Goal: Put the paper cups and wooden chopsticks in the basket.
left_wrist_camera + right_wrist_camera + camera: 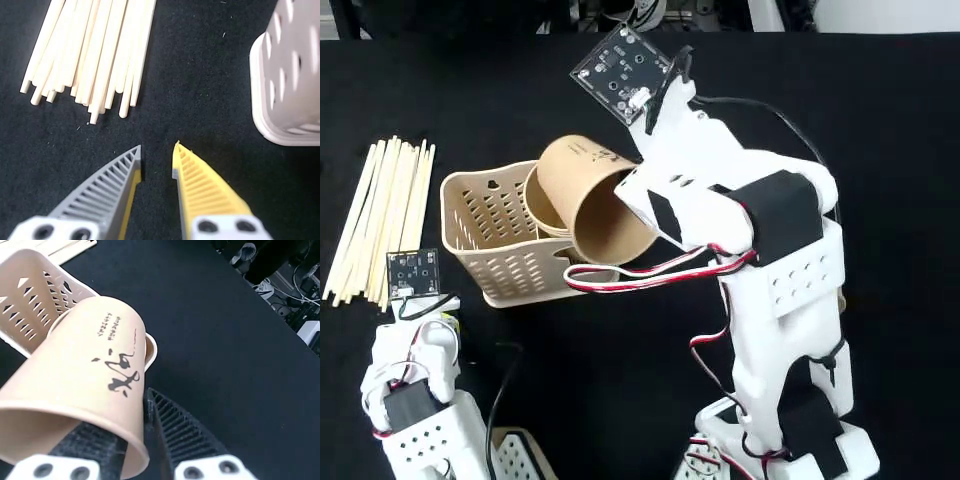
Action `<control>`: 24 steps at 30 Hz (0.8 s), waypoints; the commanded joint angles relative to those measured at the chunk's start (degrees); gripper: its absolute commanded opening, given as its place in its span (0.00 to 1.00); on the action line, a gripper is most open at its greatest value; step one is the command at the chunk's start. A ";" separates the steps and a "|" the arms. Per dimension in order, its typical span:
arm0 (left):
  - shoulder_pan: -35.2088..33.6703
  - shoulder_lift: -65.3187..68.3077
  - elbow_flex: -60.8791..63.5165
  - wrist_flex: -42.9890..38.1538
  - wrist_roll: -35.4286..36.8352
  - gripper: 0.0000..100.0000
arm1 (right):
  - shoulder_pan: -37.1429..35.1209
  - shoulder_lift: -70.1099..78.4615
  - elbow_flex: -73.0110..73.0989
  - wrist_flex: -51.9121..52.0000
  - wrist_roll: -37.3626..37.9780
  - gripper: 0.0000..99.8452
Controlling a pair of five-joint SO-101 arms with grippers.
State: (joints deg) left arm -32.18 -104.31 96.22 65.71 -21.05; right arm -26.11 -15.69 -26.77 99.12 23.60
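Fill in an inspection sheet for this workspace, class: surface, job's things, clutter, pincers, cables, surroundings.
Surface: black table.
Job's things: basket standing; paper cup held tilted over its rim; second cup inside the basket; wooden chopsticks bundled on the table beside the basket, apart from it.
Clutter: pale object at the near edge, unclear what.
Pincers: left pincer open, empty, above the table between chopsticks and basket; right pincer shut on the paper cup's wall.
Cables: wires, red, white and black, along the right arm; black cable by the left arm.
Surroundings: cords and gear beyond the table.
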 commanded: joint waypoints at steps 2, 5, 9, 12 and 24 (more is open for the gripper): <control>0.31 -0.18 1.10 -0.70 -0.35 0.11 | -0.62 -1.36 -0.13 1.76 -0.35 0.01; 0.31 -0.18 1.10 -0.70 -0.35 0.11 | -0.62 -1.27 -0.13 1.76 -0.35 0.02; 0.40 -0.18 1.10 -0.70 -0.35 0.11 | -0.70 -1.27 -0.04 1.58 0.09 0.15; 0.40 -0.18 1.10 -0.70 -0.35 0.11 | -0.70 -1.27 -0.22 1.32 2.55 0.24; 0.40 -0.18 1.10 -0.62 -0.35 0.11 | -4.31 4.79 -1.54 -5.98 0.88 0.24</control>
State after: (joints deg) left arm -32.18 -104.31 96.22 65.71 -21.05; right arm -29.89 -12.88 -26.68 95.43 25.01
